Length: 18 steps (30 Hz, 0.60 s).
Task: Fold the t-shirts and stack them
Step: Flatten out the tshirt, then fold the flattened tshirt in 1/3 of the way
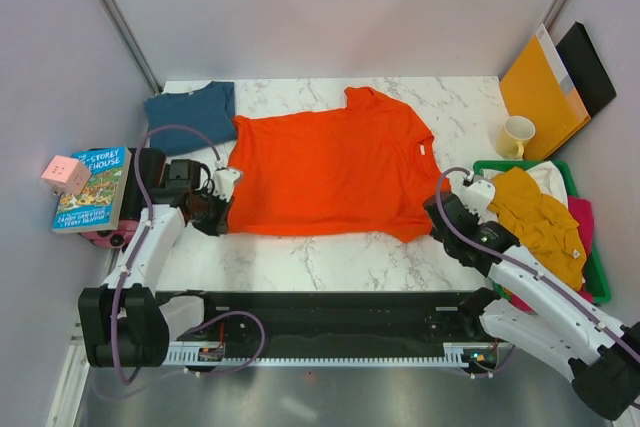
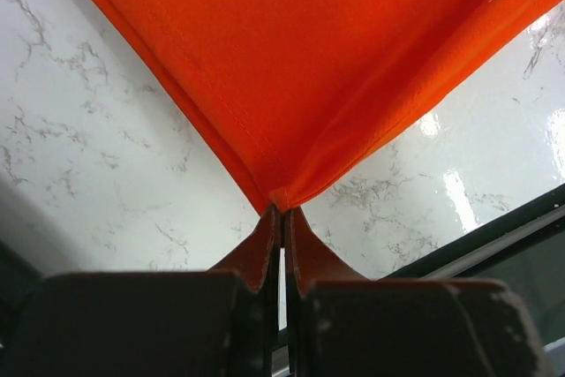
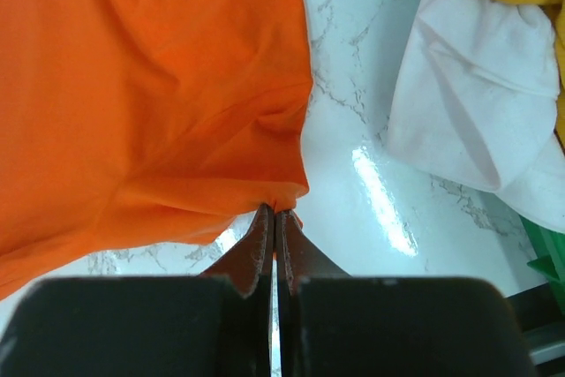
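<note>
The orange-red t-shirt (image 1: 330,172) is spread flat across the middle of the marble tabletop (image 1: 330,257), hem to the left and collar to the right. Its near hem corner is pinched by the left tool (image 2: 281,218), whose fingers are pressed together on the cloth. The edge by the near sleeve is pinched in the same way by the right tool (image 3: 274,218).

A first fold along the shirt's length seems to be in hand. It is best done if both pinched points are raised together and kept level, so that the near edge is held taut between them. That edge should be carried over and laid along the far edge, not dragged, and let go only once the two are lined up. The folded teal-blue shirt (image 1: 190,107) at the far left should be kept clear of.
</note>
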Each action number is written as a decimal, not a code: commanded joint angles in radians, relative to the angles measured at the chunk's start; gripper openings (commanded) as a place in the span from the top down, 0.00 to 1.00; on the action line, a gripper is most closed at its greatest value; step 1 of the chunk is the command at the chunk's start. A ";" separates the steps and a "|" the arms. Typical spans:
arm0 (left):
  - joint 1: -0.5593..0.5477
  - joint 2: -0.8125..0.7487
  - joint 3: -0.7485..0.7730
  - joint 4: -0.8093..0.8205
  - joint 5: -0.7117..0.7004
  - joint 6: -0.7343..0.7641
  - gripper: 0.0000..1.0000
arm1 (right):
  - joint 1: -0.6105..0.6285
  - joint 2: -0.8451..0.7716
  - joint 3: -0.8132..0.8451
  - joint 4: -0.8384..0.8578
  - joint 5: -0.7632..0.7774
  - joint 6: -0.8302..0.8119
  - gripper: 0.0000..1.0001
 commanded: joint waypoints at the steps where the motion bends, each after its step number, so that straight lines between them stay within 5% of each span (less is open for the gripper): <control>1: 0.006 0.027 -0.012 0.056 0.028 0.026 0.98 | 0.006 0.096 0.074 0.055 0.065 -0.025 1.00; 18: 0.006 0.326 0.114 0.286 -0.030 -0.095 0.98 | -0.078 0.538 0.311 0.322 0.143 -0.217 1.00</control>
